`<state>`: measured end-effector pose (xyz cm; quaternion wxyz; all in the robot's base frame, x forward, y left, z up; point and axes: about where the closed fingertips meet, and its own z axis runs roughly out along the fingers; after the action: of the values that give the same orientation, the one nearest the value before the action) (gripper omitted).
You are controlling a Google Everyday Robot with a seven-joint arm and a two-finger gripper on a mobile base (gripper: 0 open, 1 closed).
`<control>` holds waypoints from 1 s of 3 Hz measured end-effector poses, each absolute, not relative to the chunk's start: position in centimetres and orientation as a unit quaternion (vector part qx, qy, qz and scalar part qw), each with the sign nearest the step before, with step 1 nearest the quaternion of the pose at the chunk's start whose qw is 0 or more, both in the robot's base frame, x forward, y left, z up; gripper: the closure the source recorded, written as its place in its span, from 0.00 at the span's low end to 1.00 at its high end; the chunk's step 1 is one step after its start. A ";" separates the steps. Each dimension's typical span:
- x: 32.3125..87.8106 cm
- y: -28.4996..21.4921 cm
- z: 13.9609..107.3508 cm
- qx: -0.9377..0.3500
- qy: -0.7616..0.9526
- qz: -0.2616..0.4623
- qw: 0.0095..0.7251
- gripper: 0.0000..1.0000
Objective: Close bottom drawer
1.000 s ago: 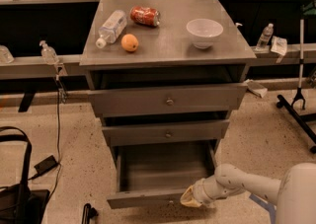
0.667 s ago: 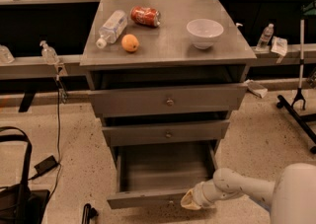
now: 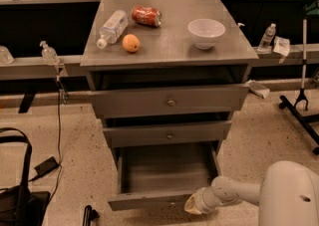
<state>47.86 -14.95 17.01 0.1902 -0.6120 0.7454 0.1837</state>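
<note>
Speckled floor surrounds a grey cabinet (image 3: 169, 46). Low at its foot, the gripper (image 3: 194, 204) is at the right end of the bottom drawer (image 3: 144, 200), touching its front or just short of it. Whether the gripper is spread or closed I cannot tell. The drawer runs leftward from it and stands well out. Its long axis lies left to right, and its front faces the camera. The closing push looks about to begin, and it calls for a steady shove straight back, away from the camera into the cabinet.

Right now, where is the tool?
Low in the camera view, the tool sits at the right end of the pulled-out bottom drawer, below the middle drawer.
</note>
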 end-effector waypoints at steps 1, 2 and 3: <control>49.0 -15.5 15.5 -0.601 0.757 0.172 0.191 1.00; 51.1 -15.5 14.6 -0.583 0.766 0.179 0.205 1.00; 51.1 -15.5 14.6 -0.583 0.766 0.179 0.205 1.00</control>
<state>51.13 -15.48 14.64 0.2047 -0.5831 0.7656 0.1787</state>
